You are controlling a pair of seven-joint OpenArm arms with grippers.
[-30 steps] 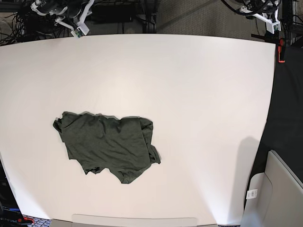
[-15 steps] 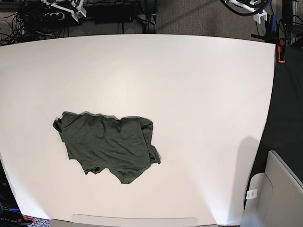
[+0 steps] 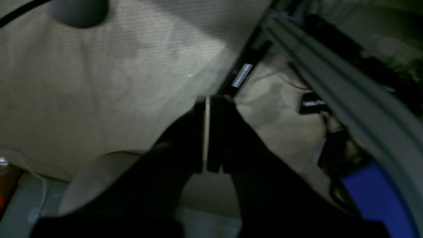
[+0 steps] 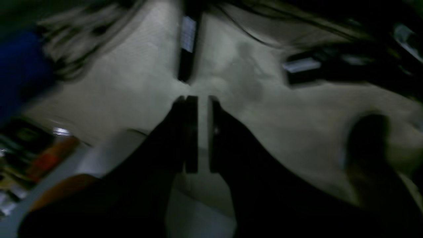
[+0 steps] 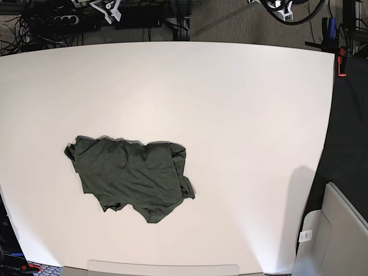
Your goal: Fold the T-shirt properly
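Start at the left of your base view: the T-shirt [image 5: 131, 177] lies on the white worktop [image 5: 241, 126] in the left half, nearer the front edge than the far one. It is a dark olive-green bundle, roughly folded into a compact shape with an uneven outline; a fold bunches along its right side and a point of fabric sticks out at the lower edge. Nothing touches it.

Above it, past the far edge of the worktop at the upper left, you can see a white part of the right arm [image 5: 106, 7] among dark cables, well apart from the garment. In that arm's wrist view the right pincer [image 4: 201, 99] is narrow, its two dark fingers [image 4: 188, 132] almost together with only a thin slit between them, and it holds nothing. It points at pale carpeted floor [image 4: 132, 86] with black cables and a dark strip, all blurred.

Moving right along the far edge, a white part of the left arm [image 5: 280, 7] sits at the upper right, also off the worktop. Your left pincer [image 3: 207, 99] is pressed nearly shut, empty, over the same kind of pale floor beside a grey metal rail [image 3: 347, 96]. A blue object [image 3: 373, 195] shows at the lower right of that view, too blurred to name.

At the far right of the base view, a red clamp [image 5: 342, 62] grips the worktop's edge.
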